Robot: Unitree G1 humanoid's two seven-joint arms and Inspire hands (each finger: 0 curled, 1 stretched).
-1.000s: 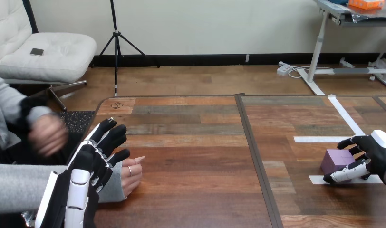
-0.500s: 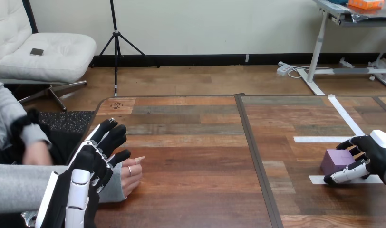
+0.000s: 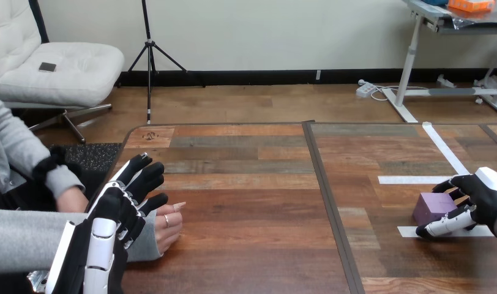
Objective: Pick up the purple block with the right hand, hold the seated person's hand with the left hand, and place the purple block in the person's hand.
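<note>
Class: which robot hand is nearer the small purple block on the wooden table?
Right. The right hand curls round the small purple block; the left hand is far across, by the person's hand.

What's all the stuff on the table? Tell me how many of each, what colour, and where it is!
table: one, brown wood planks, spans the view.
purple block: one, purple, on the table at the right, inside the right hand's grasp.
tape strips: three, white, on the table's right part; one slants away, two lie crosswise, and the nearer one runs under the block and hand.
person's hand on the table: one, at the left, beside and partly under the left hand.
person's other hand: one, near the view's left edge, off the table.
left hand: one, black and white, fingers straight, over the person's wrist.
right hand: one, black and white, fingers and thumb curled round the block.
</note>
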